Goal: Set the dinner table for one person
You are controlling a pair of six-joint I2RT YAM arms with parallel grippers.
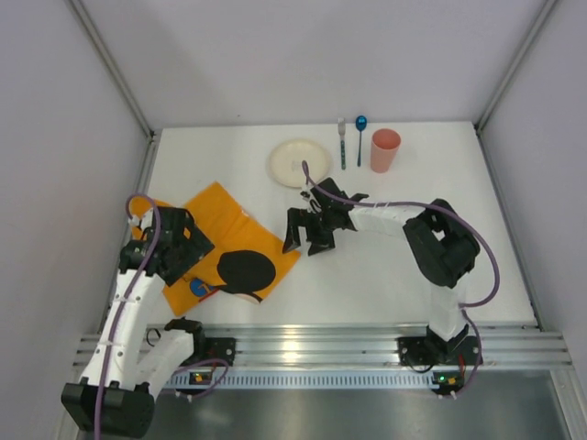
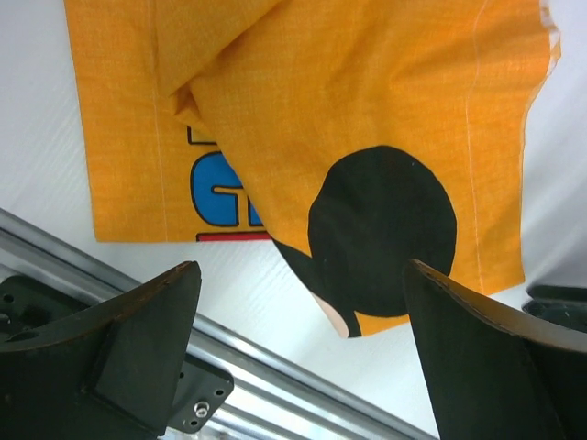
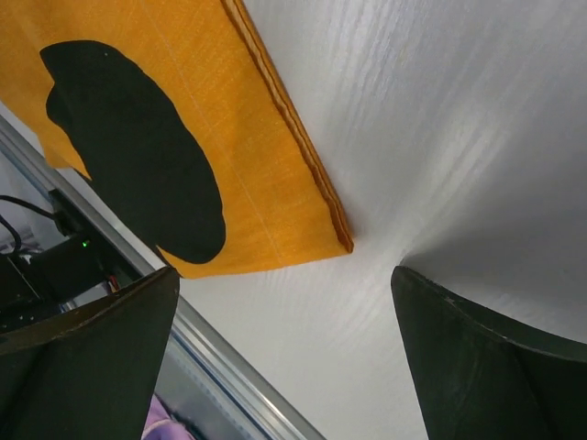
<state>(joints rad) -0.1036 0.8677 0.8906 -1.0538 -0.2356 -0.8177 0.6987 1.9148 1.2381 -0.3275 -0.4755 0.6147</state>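
The large flat white dinner table [image 1: 394,275] fills the floor of the enclosure, with its ribbed aluminium rail [image 1: 321,346] along the near edge. Toward the near-left corner lies the orange cloth mat with a black round-eared print [image 1: 240,240]. It sits askew and is folded over on itself, and its near corner is close to the rail. Along the far edge, well apart from the mat, are a cream round plate [image 1: 298,162], a grey fork [image 1: 342,142], a blue-bowled spoon [image 1: 360,136] and a pink plastic cup [image 1: 385,150].

The left gripper [image 2: 303,268] hovers over the near part of the mat, fingers spread wide with nothing between them. The right gripper [image 1: 307,238] hangs just off the mat's right corner, also wide open and empty.

The fold is the likeliest source of trouble. A pinch at the doubled edge may take both layers, and the cloth would then drag as a lump rather than open flat. A pull toward the near edge could slide the mat's corner over the rail. If both arms work the cloth together, they may crowd each other above it.

The left arm covers the mat's left end, so its extent there cannot be told. The fold hides most of the blue lettering. Neither wrist view shows how high the fingertips sit above the cloth. The fork's tines are too small to make out.
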